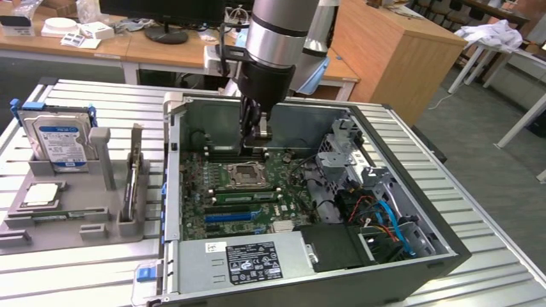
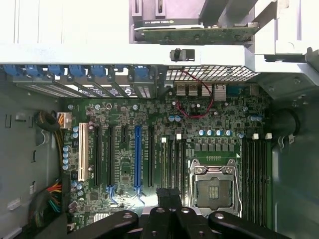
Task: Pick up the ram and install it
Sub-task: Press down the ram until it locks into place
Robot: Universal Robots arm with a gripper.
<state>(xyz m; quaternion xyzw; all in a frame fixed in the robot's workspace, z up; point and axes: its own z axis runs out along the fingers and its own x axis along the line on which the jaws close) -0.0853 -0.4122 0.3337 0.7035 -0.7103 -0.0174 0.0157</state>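
My gripper (image 1: 258, 142) hangs inside the open computer case (image 1: 171, 192), above the motherboard (image 1: 217, 192) and near the bare CPU socket (image 1: 243, 173). In the wrist view its black fingers (image 2: 168, 191) are pressed together over the end of the long black memory slots (image 2: 174, 159) beside the socket (image 2: 214, 186). Nothing green shows between them. A slim green strip that looks like the ram (image 1: 243, 196) lies along the slots just in front of the socket. I cannot tell whether it is seated.
A grey parts tray (image 1: 77, 224) at the exterior view's left holds a hard drive (image 1: 60, 137), a processor (image 1: 43, 195) and an upright graphics card (image 1: 134, 182). The power supply (image 1: 252, 262) and the drive cage with cables (image 1: 384, 220) crowd the case.
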